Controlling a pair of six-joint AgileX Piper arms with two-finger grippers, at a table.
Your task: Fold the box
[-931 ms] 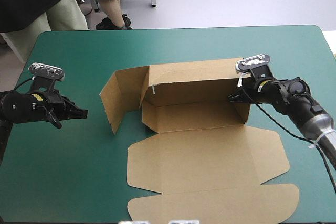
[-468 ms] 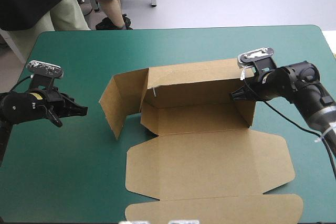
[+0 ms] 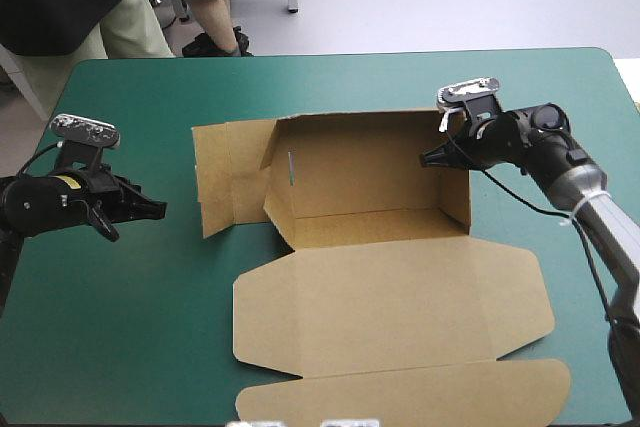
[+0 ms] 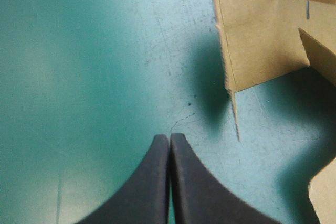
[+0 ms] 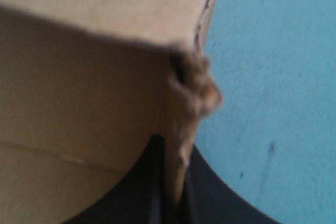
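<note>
The brown box (image 3: 380, 277) is found at the middle of the teal-green cover (image 3: 130, 327), partly raised. Its back wall (image 3: 370, 162) is stood up toward the far side, with a short wall raised at its right end. A side panel (image 3: 225, 177) is spread out to the left, still standing up. The lid (image 3: 390, 297) is laid flat toward the near edge, and its tuck flap (image 3: 400, 397) reaches almost to that edge.

The right gripper (image 3: 428, 158) is set at the box's far right corner. In the right wrist view its black fingers (image 5: 157, 182) are seen all but closed, with a crumpled edge of brown board pinched between them. Board fills the space to one side of them and bare cover the other.

The left gripper (image 3: 158, 211) is held raised at the left side of the table, well apart from the box and pointed toward it. In the left wrist view its fingers are pressed together into one point, with nothing between them. Only bare cover is seen under them, and the edge of the left panel stands ahead and to the right.
</note>
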